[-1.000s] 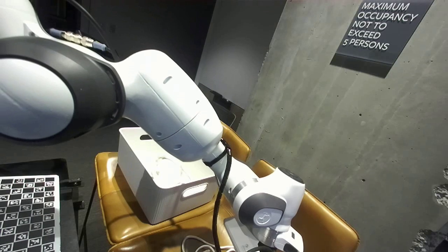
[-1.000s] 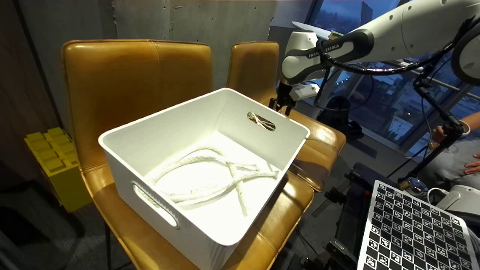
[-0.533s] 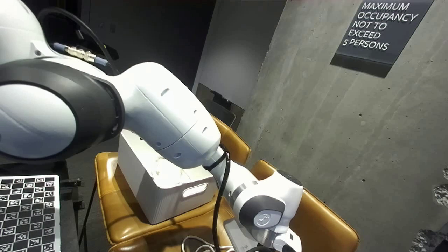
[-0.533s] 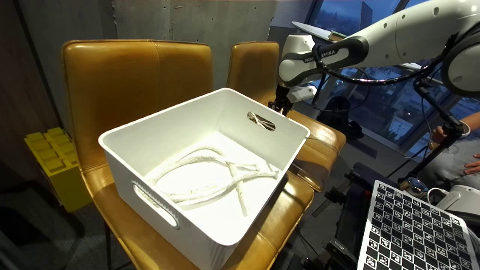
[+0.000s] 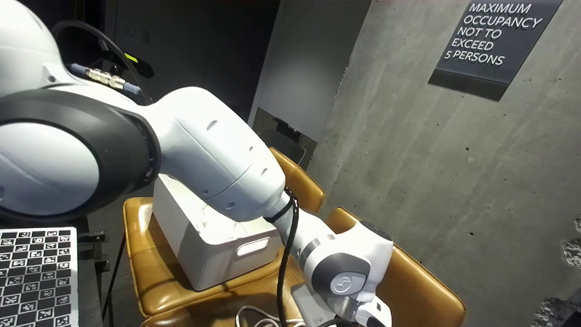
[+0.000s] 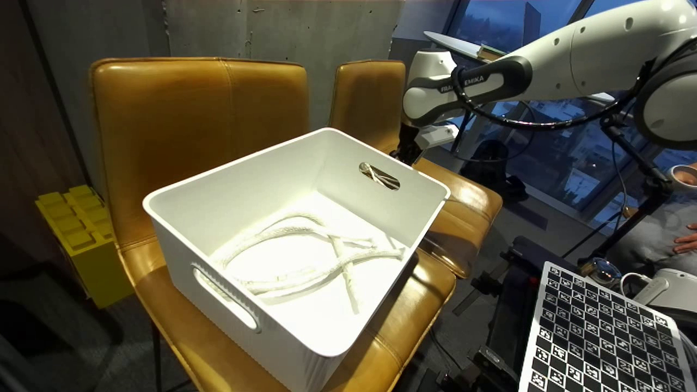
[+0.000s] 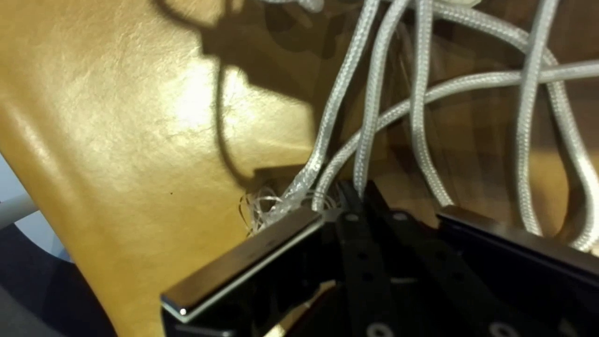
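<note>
Gray wall [image 5: 435,159] behind shiny tan chairs [image 6: 201,114]. White box [image 6: 261,188] on one. Hand [image 7: 358,193] pinched on white rope [image 7: 373,91].

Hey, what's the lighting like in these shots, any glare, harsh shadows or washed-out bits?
Wrist view: strong glare on the tan seat, dark shadows across it, the gripper nearly black beside white rope; both exterior views: the white bin is washed out inside; in an exterior view, the pale cord in it nearly blends with its floor.
</note>
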### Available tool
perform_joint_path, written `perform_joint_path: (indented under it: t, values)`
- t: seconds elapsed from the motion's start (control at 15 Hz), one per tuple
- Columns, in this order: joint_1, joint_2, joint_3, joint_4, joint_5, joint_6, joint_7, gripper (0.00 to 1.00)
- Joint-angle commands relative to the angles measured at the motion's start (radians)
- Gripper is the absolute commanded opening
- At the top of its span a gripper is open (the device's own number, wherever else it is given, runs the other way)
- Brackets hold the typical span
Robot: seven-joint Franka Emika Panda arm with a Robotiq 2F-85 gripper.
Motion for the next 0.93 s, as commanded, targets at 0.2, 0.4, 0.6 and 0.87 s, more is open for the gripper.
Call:
perform_joint_path:
  t: [0.2,0.4,0.6,0.87]
  values:
    - [0.045,-0.197,0.002,-0.132,0.003,-0.027,0.01,0.01]
    - [0.072,-0.322,0.011,-0.219,0.009,0.005,-0.002,0.01]
    - [0.112,-0.46,0.016,-0.317,0.005,0.041,-0.009,0.01]
    - [0.158,-0.643,0.041,-0.435,-0.01,0.085,-0.003,0.01]
